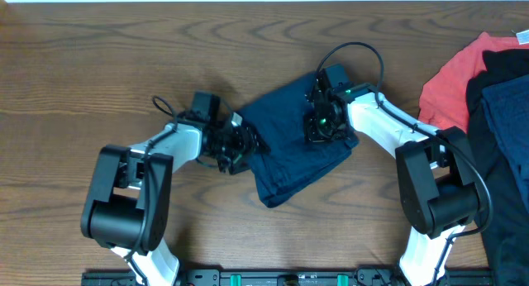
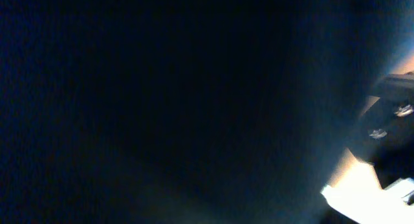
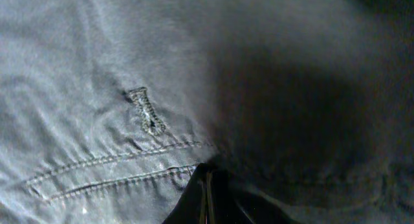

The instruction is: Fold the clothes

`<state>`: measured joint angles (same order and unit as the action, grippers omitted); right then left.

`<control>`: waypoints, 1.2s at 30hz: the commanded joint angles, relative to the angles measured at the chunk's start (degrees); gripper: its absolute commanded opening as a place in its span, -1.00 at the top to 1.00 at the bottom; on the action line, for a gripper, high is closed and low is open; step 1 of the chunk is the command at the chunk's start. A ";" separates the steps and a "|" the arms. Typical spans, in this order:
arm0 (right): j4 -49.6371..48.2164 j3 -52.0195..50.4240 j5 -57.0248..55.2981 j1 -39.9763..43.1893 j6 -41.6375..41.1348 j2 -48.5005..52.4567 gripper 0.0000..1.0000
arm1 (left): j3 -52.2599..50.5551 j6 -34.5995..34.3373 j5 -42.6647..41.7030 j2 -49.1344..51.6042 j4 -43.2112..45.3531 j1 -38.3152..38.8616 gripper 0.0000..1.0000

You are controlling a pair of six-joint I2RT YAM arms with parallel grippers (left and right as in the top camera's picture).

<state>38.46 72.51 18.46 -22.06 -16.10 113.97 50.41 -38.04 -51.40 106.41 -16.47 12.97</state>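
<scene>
The navy-blue shorts lie folded into a compact bundle at the middle of the table. My left gripper is at the bundle's left edge. Dark blue fabric fills the left wrist view and hides its fingers, so I cannot tell its state. My right gripper rests on the bundle's upper right part. In the right wrist view its fingers are shut together, tips down on the shorts' fabric next to a double-stitched seam and a buttonhole.
A coral-red shirt, a black garment and another dark blue cloth are piled at the table's right edge. Brown wood table surrounds the bundle. A pale part shows at the left wrist view's right edge.
</scene>
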 commanded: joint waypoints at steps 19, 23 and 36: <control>2.86 -0.31 -0.11 4.57 1.77 -20.81 0.97 | 10.05 11.47 8.39 -14.43 2.01 -11.87 0.88; 2.95 -0.31 -0.68 6.05 1.75 -27.63 0.97 | 15.74 10.19 8.79 -14.80 7.61 -17.44 0.88; 5.53 -0.31 -0.68 6.29 1.36 -31.93 0.97 | 16.26 10.60 9.29 7.50 11.17 -36.65 0.88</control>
<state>43.79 71.94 18.15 -16.12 -15.25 82.50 66.67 -29.47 -38.89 108.38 -5.54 -21.67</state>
